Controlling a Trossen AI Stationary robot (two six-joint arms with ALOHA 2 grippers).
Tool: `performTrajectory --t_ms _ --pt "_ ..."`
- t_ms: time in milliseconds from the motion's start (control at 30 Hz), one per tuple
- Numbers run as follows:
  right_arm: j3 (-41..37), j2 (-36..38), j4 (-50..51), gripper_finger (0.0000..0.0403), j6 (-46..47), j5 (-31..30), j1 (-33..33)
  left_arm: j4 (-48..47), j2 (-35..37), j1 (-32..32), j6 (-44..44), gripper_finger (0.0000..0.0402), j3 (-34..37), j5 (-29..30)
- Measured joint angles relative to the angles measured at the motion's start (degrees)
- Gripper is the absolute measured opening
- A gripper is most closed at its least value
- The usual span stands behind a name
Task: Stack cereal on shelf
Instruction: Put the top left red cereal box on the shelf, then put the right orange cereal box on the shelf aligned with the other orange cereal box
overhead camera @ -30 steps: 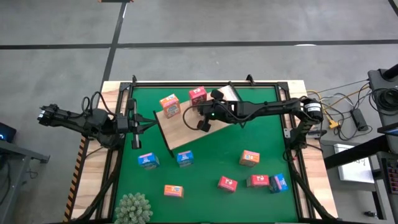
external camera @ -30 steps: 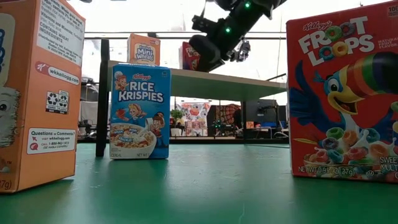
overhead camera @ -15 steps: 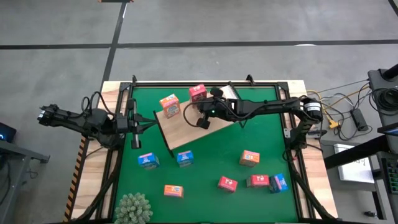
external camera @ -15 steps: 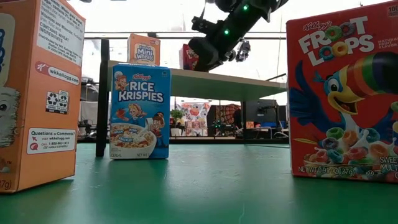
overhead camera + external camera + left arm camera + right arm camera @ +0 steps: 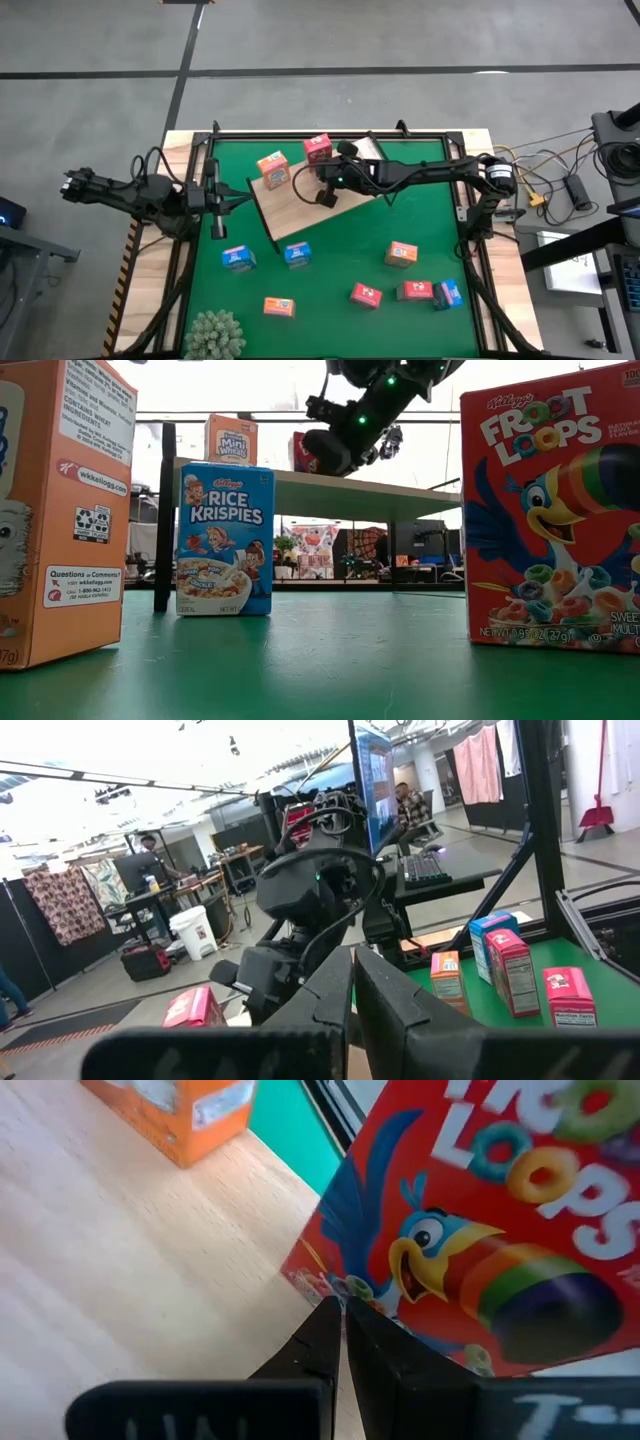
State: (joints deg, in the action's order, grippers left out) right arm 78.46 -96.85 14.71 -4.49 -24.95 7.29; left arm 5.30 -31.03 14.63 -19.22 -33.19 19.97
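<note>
The shelf (image 5: 300,215) is a raised light-wood board over the green mat. An orange cereal box (image 5: 272,169) stands on it, and a pink-red Froot Loops box (image 5: 318,149) stands at its far edge. My right gripper (image 5: 338,1308) is shut, with its tips at that pink-red box's bottom corner (image 5: 323,166). In the low view the gripper (image 5: 330,450) hides most of the box. My left gripper (image 5: 352,990) is shut on nothing and hovers at the table's left side (image 5: 222,200). Several more cereal boxes stand on the mat. My right gripper touches the pink-red box with its shut fingertips (image 5: 325,1320), at a bottom corner of the printed face (image 5: 320,1285) where the box meets the board. The fingers slant down from the table's right and near side. The box stands upright on the shelf.
On the mat stand blue boxes (image 5: 238,258) (image 5: 297,255) (image 5: 450,293), orange boxes (image 5: 401,254) (image 5: 279,306) and pink-red boxes (image 5: 366,295) (image 5: 415,291). A fuzzy green plant (image 5: 214,335) sits at the near left. A dark frame (image 5: 330,133) runs along the table's far edge.
My right gripper has edged a little toward the table's far side, staying shut. The pink-red box has slid slightly toward the shelf's far edge and stays upright.
</note>
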Motion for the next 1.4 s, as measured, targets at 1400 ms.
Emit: performTrajectory --t_ms 1400 --pt "13.18 6.04 71.32 0.0138 51.38 26.06 -28.2 0.02 -0.02 0.0 0.47 0.0 0.0 0.0"
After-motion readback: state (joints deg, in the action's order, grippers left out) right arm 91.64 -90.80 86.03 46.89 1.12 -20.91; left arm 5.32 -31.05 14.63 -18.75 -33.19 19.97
